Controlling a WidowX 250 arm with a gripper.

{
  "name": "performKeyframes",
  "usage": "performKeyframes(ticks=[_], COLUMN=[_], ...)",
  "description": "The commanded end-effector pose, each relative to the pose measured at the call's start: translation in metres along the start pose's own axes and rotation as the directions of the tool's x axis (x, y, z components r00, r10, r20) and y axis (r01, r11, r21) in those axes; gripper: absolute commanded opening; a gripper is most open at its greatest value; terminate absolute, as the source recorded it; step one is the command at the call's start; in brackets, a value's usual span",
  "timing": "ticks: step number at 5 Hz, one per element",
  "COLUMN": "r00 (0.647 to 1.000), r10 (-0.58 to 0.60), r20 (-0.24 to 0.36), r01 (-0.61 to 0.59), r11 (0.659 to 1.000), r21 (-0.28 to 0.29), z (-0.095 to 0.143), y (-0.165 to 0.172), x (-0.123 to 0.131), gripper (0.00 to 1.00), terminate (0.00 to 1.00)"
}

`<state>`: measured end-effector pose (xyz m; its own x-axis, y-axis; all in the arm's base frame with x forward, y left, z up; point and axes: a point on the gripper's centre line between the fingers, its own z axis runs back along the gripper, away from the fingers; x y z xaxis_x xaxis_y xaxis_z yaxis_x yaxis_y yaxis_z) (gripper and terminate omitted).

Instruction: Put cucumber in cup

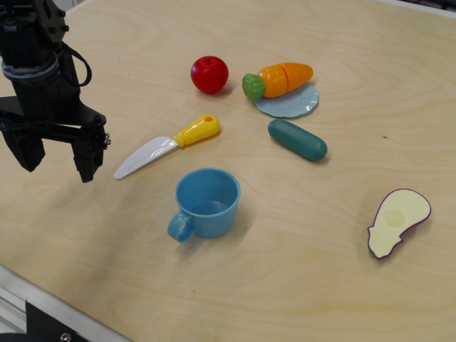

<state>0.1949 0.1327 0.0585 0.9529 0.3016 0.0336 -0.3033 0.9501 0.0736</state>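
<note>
Wooden table (pixel 356 43), light plywood grain, holding 7 toy items and 1 robot arm. Gripper (pixel 57 165): black, at the far left edge, pointing down above the tabletop, its 2 fingers spread apart with nothing between them. Cucumber (pixel 297 139): dark teal-green capsule, lying flat on the wood right of centre, just below the plate and well apart from the gripper. Cup (pixel 206 203): light blue mug, upright, mouth open and empty, small loop handle turned toward the lower left; it stands near the middle, below and left of the cucumber, not touching it. Knife (pixel 167 146): yellow handle, white blade, lying diagonally between the gripper and the cup. Tomato (pixel 209 74): red, round, near the top. Plate (pixel 296 105): pale blue, flat, with an orange carrot (pixel 279 79) with a green top resting on its upper rim. Eggplant half (pixel 399 221): purple skin, cream cut face upward, at the right.
</note>
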Motion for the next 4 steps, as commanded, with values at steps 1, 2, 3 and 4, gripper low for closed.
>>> performKeyframes(ticks=[1,2,3,4], r00=[1.000,0.969,0.937,0.883], r10=[0.000,0.245,0.343,0.454], r20=[0.000,0.033,0.061,0.122], r01=[0.000,-0.247,-0.347,-0.463], r11=[1.000,0.963,0.933,0.884], r21=[0.000,0.110,0.092,0.066], z=[0.000,0.012,0.026,0.039], y=[0.000,-0.016,-0.038,-0.063], x=[0.000,0.019,0.038,0.058], gripper=[1.00,1.00,1.00,1.00], terminate=[0.00,0.00,0.00,0.00])
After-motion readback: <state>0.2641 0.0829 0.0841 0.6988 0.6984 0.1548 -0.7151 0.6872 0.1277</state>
